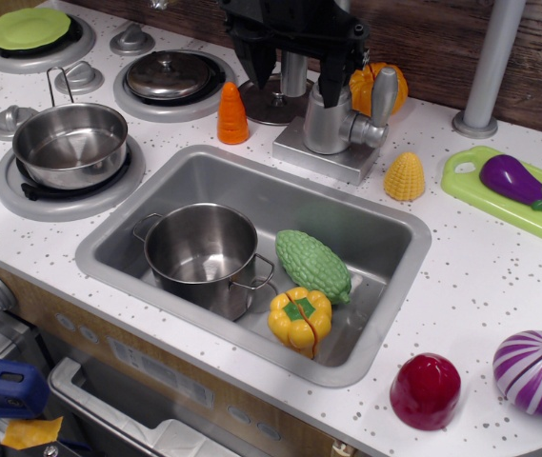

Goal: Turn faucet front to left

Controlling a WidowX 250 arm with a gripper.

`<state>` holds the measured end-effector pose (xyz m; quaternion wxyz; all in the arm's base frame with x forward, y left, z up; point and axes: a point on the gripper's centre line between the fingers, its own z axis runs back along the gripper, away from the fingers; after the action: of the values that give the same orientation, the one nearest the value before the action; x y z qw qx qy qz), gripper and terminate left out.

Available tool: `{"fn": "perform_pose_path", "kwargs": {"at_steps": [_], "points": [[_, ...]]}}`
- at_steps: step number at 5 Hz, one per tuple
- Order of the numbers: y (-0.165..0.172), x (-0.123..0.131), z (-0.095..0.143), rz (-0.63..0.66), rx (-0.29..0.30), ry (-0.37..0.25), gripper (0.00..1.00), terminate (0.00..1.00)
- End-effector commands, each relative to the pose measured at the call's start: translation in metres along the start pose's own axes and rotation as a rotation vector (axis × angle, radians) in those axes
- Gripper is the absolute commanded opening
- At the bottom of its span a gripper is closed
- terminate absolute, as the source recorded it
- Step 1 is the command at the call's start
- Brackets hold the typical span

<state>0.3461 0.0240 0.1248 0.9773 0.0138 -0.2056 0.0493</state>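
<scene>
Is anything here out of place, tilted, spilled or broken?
Nothing is spilled or broken. The only oddity: toy food lies in the sink, a bitter melon and a yellow pepper, beside the pot. The faucet stands upright.

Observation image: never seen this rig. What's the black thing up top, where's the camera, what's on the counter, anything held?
The black thing is the robot arm's tool, the part that grasps. One camera looks down at a toy kitchen counter from the front.

The tool hangs at the faucet, its two black fingers either side of the upright pipe. Whether they touch it is unclear, and nothing is seen lifted.

In the sink: a steel pot, a green gourd, a yellow pepper. On the stove, left: a pan, a lid, a green plate. Also a carrot, corn and an eggplant on a green board.
</scene>
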Motion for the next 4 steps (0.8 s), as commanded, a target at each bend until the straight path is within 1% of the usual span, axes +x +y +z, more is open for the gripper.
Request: {"fn": "perform_pose_path", "kwargs": {"at_steps": [1,2,3,4], "points": [[0.006,0.016,0.004,0.001,-0.003,-0.064,0.0,0.0],[0.015,0.018,0.0,-0.006,-0.024,-0.076,0.0,0.0],[0.023,0.018,0.002,-0.017,-0.013,-0.084,0.0,0.0],[0.035,0.02,0.003,-0.036,-0.03,-0.082,0.0,0.0]]}}
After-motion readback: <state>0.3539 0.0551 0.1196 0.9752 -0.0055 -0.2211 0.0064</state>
